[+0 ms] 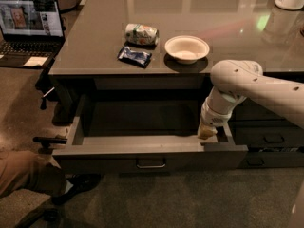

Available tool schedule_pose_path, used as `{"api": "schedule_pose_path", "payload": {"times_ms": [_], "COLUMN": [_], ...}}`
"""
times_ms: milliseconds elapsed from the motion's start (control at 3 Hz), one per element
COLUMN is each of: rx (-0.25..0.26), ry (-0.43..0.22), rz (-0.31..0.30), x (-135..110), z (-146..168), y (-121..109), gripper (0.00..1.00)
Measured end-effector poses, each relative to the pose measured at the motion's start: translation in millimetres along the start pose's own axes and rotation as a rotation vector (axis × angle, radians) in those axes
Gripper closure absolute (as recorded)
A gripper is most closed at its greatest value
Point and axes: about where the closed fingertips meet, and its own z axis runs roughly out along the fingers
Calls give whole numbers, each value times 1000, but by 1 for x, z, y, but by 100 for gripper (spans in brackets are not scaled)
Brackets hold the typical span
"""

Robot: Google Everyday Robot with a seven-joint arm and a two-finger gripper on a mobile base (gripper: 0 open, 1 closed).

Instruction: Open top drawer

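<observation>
The top drawer is a wide dark grey drawer under the counter, pulled far out, with a small bar handle at the middle of its front and a deep grey interior. My gripper hangs from the white arm at the drawer's right end, its tan fingertips just inside the front panel's top edge near the right corner.
On the counter lie a can on its side, a dark blue packet and a white bowl. A laptop sits at the far left. Narrower dark drawers stand to the right. A person's leg is at lower left.
</observation>
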Motion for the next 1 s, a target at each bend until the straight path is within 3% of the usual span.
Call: {"api": "schedule_pose_path", "payload": {"times_ms": [333, 667, 1000], "rx": [-22, -35, -1], "ry": [15, 20, 6], "rz": [-15, -26, 1], "x": [0, 2, 6], "z": [2, 5, 2], "y": [1, 1, -2], "gripper": [12, 0, 0]}}
